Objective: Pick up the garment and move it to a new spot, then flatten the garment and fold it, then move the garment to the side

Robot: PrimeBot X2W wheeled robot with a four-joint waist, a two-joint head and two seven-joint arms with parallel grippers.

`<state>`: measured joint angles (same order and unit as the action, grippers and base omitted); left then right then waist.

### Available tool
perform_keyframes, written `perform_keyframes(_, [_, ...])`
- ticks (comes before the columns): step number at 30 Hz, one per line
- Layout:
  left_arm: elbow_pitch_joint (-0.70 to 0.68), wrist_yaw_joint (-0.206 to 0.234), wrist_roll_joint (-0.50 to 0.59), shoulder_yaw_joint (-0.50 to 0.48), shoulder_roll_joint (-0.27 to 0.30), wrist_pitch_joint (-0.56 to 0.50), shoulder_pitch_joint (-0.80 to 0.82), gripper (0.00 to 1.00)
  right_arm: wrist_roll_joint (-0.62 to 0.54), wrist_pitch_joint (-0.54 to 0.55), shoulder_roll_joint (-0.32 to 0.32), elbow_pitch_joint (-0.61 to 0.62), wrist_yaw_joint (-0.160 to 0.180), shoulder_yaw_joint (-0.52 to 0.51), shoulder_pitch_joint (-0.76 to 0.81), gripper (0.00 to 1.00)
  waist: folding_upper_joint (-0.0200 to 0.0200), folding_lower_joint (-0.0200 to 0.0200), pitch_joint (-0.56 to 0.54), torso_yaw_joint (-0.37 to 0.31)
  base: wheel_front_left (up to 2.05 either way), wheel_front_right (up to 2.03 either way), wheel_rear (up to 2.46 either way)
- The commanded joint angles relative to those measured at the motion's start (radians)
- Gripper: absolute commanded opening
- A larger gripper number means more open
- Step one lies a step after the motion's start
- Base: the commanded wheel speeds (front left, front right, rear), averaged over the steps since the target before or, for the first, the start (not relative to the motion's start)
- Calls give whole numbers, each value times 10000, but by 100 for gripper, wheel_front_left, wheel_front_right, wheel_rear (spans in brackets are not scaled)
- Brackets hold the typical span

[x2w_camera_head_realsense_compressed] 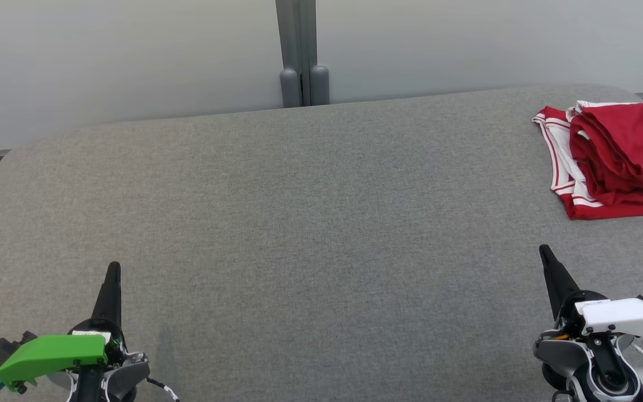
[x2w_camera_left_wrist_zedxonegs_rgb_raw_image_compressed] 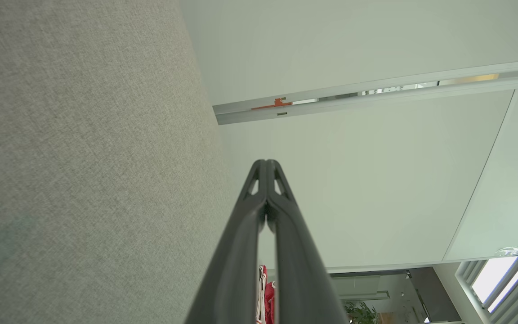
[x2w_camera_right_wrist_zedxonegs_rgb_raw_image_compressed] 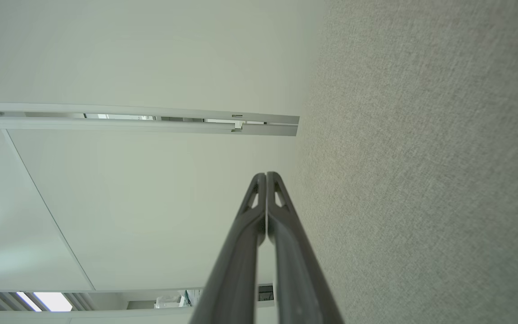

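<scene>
The garment point(x2w_camera_head_realsense_compressed: 617, 159) is red with white striped trim and lies folded in a heap at the far right of the grey fabric surface point(x2w_camera_head_realsense_compressed: 310, 223). A sliver of the garment point(x2w_camera_left_wrist_zedxonegs_rgb_raw_image_compressed: 265, 297) peeks between the fingers in the left wrist view. My left gripper point(x2w_camera_head_realsense_compressed: 114, 267) rests at the lower left, shut and holding nothing, far from the cloth. At the lower right my right gripper point(x2w_camera_head_realsense_compressed: 543, 249) is shut and empty, a short way in front of the garment. Both wrist views show the fingertips pressed together, left gripper point(x2w_camera_left_wrist_zedxonegs_rgb_raw_image_compressed: 266, 162) and right gripper point(x2w_camera_right_wrist_zedxonegs_rgb_raw_image_compressed: 266, 174).
A pale wall point(x2w_camera_head_realsense_compressed: 132, 56) with a grey post point(x2w_camera_head_realsense_compressed: 302, 56) runs behind the surface's rounded far edge. Wide bare fabric spans the middle and left. The surface's right edge passes close by the garment.
</scene>
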<state>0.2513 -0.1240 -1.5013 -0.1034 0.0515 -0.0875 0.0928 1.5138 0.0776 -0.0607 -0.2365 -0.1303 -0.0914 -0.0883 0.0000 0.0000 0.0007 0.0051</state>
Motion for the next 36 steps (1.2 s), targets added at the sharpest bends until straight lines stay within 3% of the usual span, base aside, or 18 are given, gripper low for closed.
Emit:
perform_keyframes(1, [-58, -59, -246, -67, 0, -66, 166, 0, 201, 77, 6, -16, -8, -50, -159, 0, 0, 0, 2, -5, 0, 0, 0])
perform_keyframes(15, [-75, -101, -1173, -136, -14, -309, 220, 0, 1139, 327, 32, -94, -7, -146, -248, 0, 0, 0, 23, -51, 0, 0, 0])
perform_keyframes(36, [-71, -100, -1126, -129, -13, -304, 217, 0, 1055, 348, 50, -92, -7, -171, -232, 0, 0, 0, 24, -51, 0, 0, 0])
